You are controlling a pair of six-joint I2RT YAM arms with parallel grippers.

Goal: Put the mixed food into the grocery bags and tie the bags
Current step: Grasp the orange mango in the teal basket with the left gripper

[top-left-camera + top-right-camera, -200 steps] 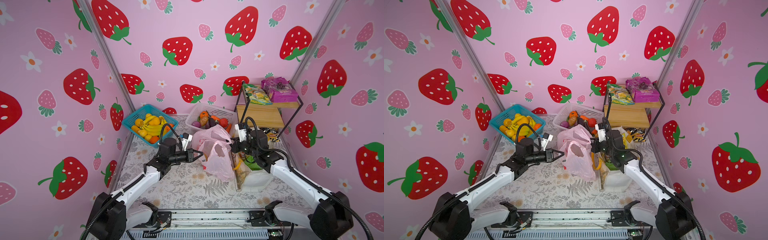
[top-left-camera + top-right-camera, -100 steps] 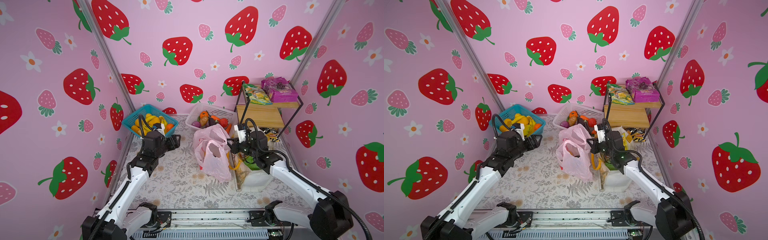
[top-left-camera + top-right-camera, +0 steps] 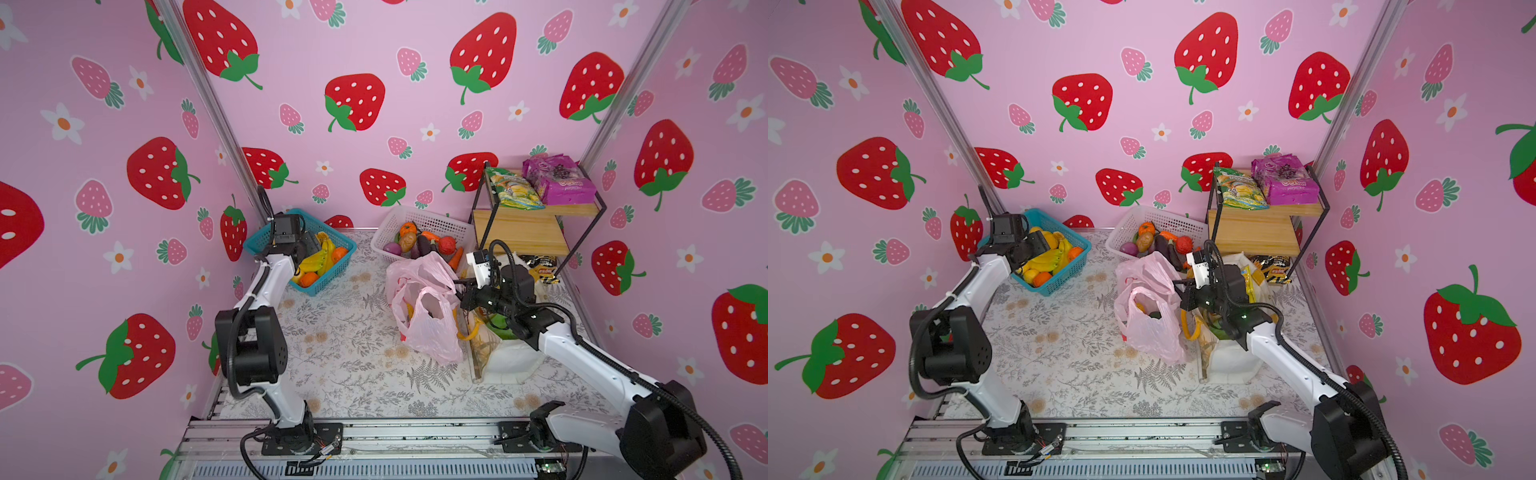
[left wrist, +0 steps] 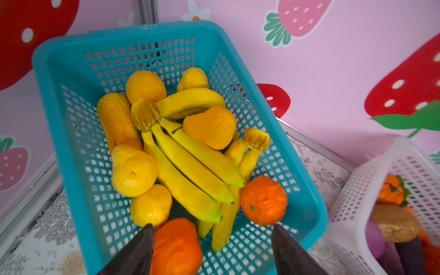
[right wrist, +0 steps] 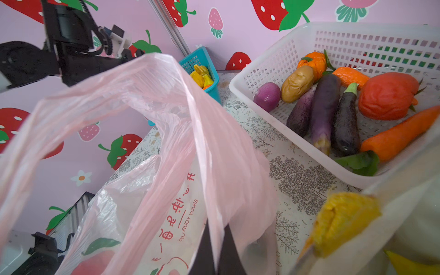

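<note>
Two bags mid-table, one pincer pinching plastic

Far left: left gripper [image 4: 212, 229] poised over blue basket [image 3: 330, 277], jaws spread wide, nothing between them. Below it, inside the basket: toy bananas [image 4: 190, 166], yellow pears [image 4: 133, 170], oranges [image 4: 263, 201].

Next along, at the back of the patterned table [image 3: 353, 374]: white basket [image 3: 432, 219] of toy vegetables.

Centre: pink carrier bag [image 3: 430, 332] slumped on the table, mouth gaping, dark green round fruit [image 3: 1155, 315] visible inside.

Just right of that: right gripper [image 5: 217, 248], jaws closed tight on a fold of thin pink film near the upper edge of the pink carrier bag.

Just beside the bag, on its right: white tote [image 3: 513, 361], upright, yellow handle [image 3: 464, 334] drooping toward the pink plastic, bright green packet [image 3: 500, 330] inside, partly hidden under the right arm.

Far right, back corner: wooden shelf [image 3: 519, 232] with purple packet [image 3: 559, 185] on top, a green-and-yellow packet [image 3: 513, 191] next to it.
</note>
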